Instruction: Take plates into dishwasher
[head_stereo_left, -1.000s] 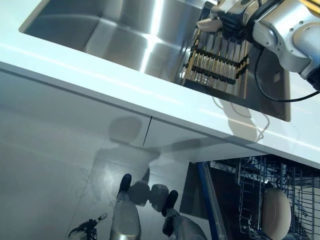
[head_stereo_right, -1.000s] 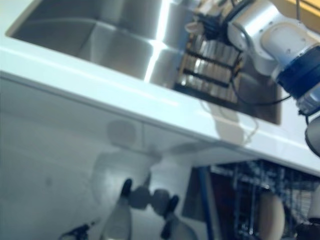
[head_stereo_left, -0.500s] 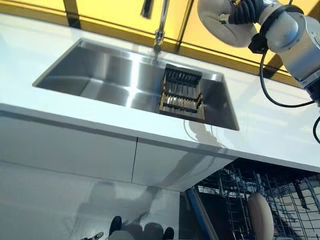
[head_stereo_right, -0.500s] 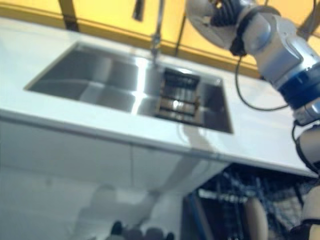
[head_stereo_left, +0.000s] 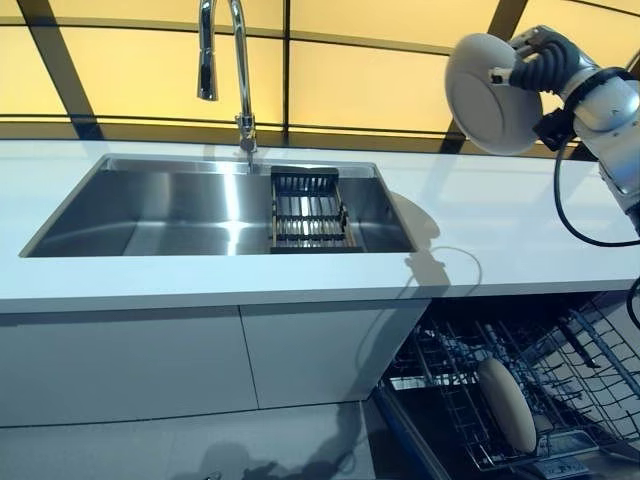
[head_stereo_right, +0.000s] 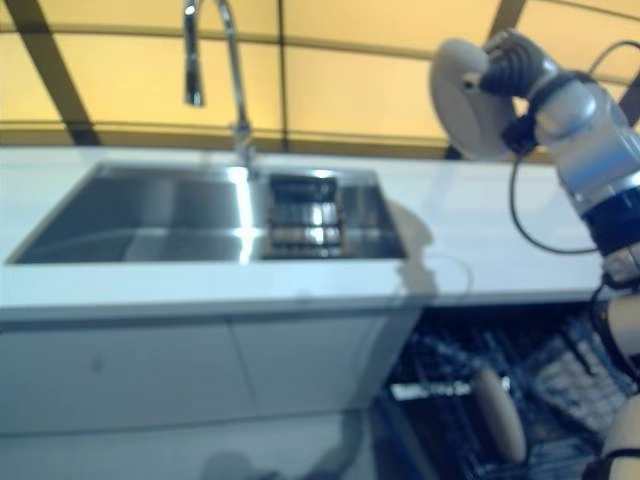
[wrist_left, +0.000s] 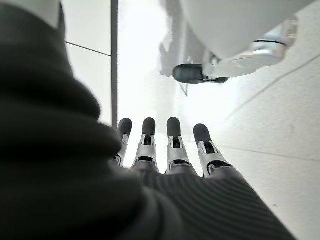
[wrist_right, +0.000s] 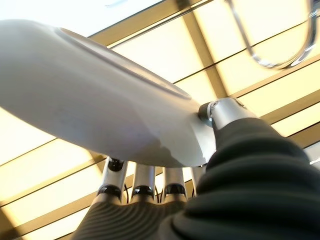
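My right hand (head_stereo_left: 536, 66) is shut on a white plate (head_stereo_left: 487, 95), held on edge high above the white counter (head_stereo_left: 500, 225), to the right of the sink (head_stereo_left: 150, 205). In the right wrist view the thumb (wrist_right: 221, 108) presses on the plate's (wrist_right: 95, 100) rim and the fingers (wrist_right: 145, 186) curl beneath it. Below the counter the dishwasher's wire rack (head_stereo_left: 560, 365) is pulled out, with another plate (head_stereo_left: 507, 404) standing in it. My left hand (wrist_left: 170, 150) shows only in its wrist view, fingers straight, hanging over the floor and holding nothing.
A dark dish rack (head_stereo_left: 310, 212) with no dishes in it sits in the sink's right end, below a tall chrome faucet (head_stereo_left: 228, 60). White cabinet fronts (head_stereo_left: 200, 360) run under the counter, left of the dishwasher. Yellow panels line the wall behind.
The camera has tilted up, shifting the whole picture. My right hand has lifted the plate out of the sink's dish rack and carried it up and to the right.
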